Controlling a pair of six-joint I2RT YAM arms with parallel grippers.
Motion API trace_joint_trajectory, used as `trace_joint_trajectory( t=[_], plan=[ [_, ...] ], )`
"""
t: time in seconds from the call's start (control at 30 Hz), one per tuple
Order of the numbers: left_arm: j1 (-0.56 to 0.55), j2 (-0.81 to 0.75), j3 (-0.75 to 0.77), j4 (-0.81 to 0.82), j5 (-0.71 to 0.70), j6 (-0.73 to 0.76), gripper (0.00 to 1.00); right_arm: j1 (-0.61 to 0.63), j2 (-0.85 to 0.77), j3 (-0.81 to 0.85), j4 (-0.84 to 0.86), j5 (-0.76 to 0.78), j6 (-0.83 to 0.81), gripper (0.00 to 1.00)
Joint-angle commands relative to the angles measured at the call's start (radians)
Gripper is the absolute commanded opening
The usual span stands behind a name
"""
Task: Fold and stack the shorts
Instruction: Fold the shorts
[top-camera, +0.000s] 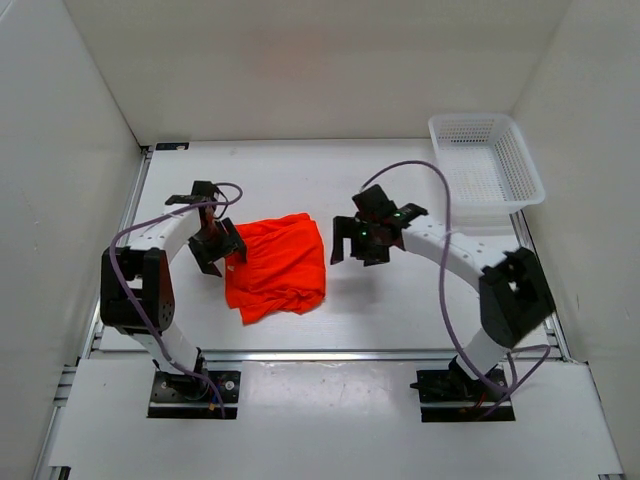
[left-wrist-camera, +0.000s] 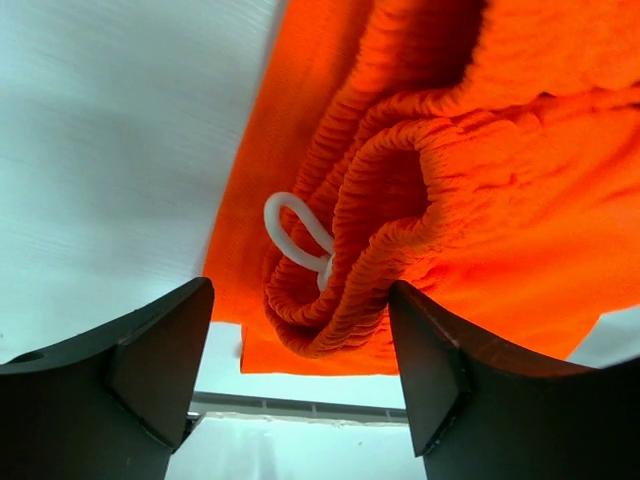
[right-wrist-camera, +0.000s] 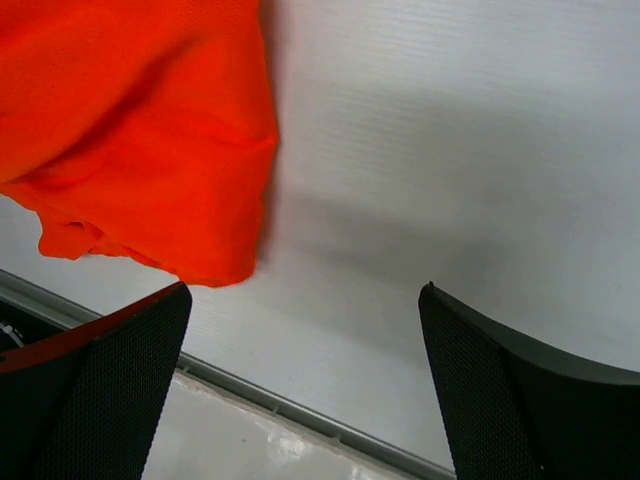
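The shorts (top-camera: 278, 265) lie bunched on the white table (top-camera: 400, 310), a crumpled orange-red heap roughly folded over on itself, with both arms flanking it. At the shorts' left edge sits the left gripper (top-camera: 222, 248), its jaws standing apart. Seen from the left wrist, the gathered waistband (left-wrist-camera: 400, 200) curls into a thick ribbed roll that fills much of the gap between the two dark fingers (left-wrist-camera: 150, 370). The roll brushes the inner face of the right-hand finger, while the other finger stands clear of the cloth, so nothing is clamped. A loop of the thin white drawstring (left-wrist-camera: 295, 232) pokes out of the roll's folds on the side away from that touching finger. Just off the shorts' right edge hangs the right gripper (top-camera: 358, 250), apart from the fabric and spread wide – its wrist view shows only bare table between its mesh-textured fingers (right-wrist-camera: 100, 400), with a rounded lobe of the shorts reaching in from the upper left corner and ending short of them. Well beyond the shorts to the right, toward the far corner, stands a white mesh basket (top-camera: 470, 120), not touching the cloth or either arm. A metal rail (top-camera: 330, 352) runs along the table's near edge, just on the near side of the shorts.
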Motion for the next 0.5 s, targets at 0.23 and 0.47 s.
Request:
trace_joint_trajectory(
  t=[0.23,0.47],
  plan=[
    [0.076,0.080,-0.053,0.106,0.030,0.056,0.76,0.106,0.355,0.124,0.212,-0.283,-0.019,0.92],
    [0.095,0.123,-0.030,0.106,0.039,0.090,0.75,0.116,0.395,0.124,0.269,-0.270,0.026,0.14]
  ],
)
